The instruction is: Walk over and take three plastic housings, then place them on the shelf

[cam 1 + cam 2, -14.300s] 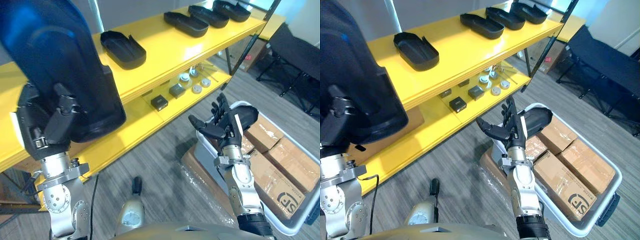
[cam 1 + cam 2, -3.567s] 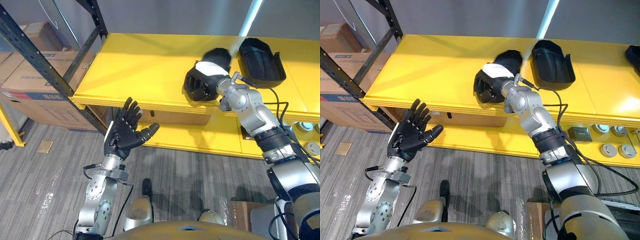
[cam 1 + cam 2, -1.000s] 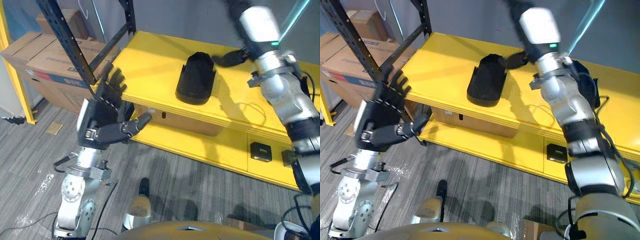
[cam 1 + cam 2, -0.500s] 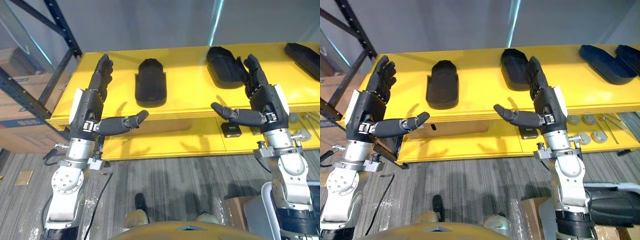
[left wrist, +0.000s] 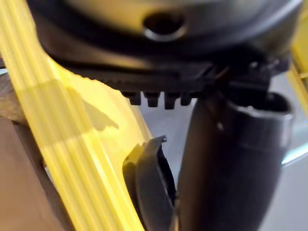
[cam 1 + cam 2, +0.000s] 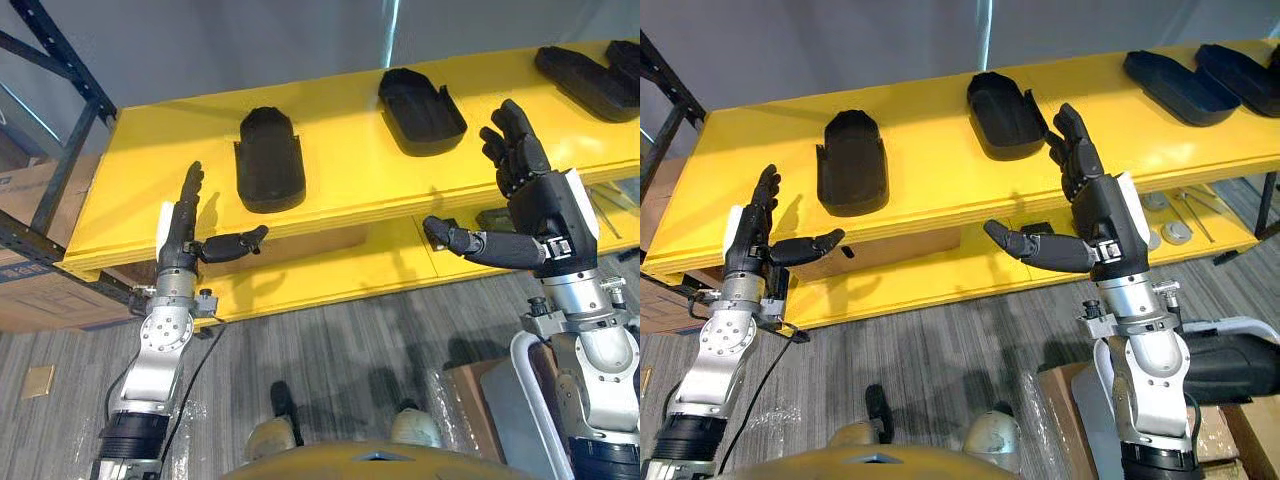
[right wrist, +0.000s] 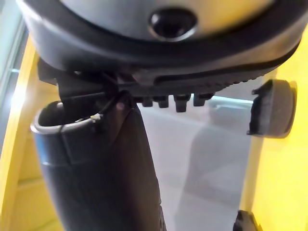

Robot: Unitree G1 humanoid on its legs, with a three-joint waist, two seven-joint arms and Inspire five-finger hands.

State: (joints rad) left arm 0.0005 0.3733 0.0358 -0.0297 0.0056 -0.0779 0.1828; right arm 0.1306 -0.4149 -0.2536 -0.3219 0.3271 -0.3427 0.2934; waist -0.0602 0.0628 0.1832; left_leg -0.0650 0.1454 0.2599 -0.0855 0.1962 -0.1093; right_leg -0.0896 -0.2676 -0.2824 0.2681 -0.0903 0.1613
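Note:
Several black plastic housings lie on the yellow shelf's top board (image 6: pixel 340 170). One housing (image 6: pixel 270 158) is at the left, a second (image 6: pixel 421 96) at the middle and a third (image 6: pixel 585 80) at the right. My left hand (image 6: pixel 185 225) is open and empty, held before the shelf's front edge below the left housing. My right hand (image 6: pixel 530 215) is raised, open and empty, in front of the shelf to the right of the middle housing. In the left wrist view the thumb (image 5: pixel 226 163) stands beside a housing's rim (image 5: pixel 149 187).
The lower board (image 6: pixel 940 270) carries a small black box (image 6: pixel 1035 228) and round parts (image 6: pixel 1175 232). A black upright (image 6: pixel 60 60) and a cardboard box (image 6: pixel 30 300) stand at the left. A grey tote with a housing (image 6: pixel 1230 365) and cartons sits on the floor at the lower right.
The camera has shifted along the shelf. My left hand has stretched further out towards the shelf's front edge. Both hands stay open and empty.

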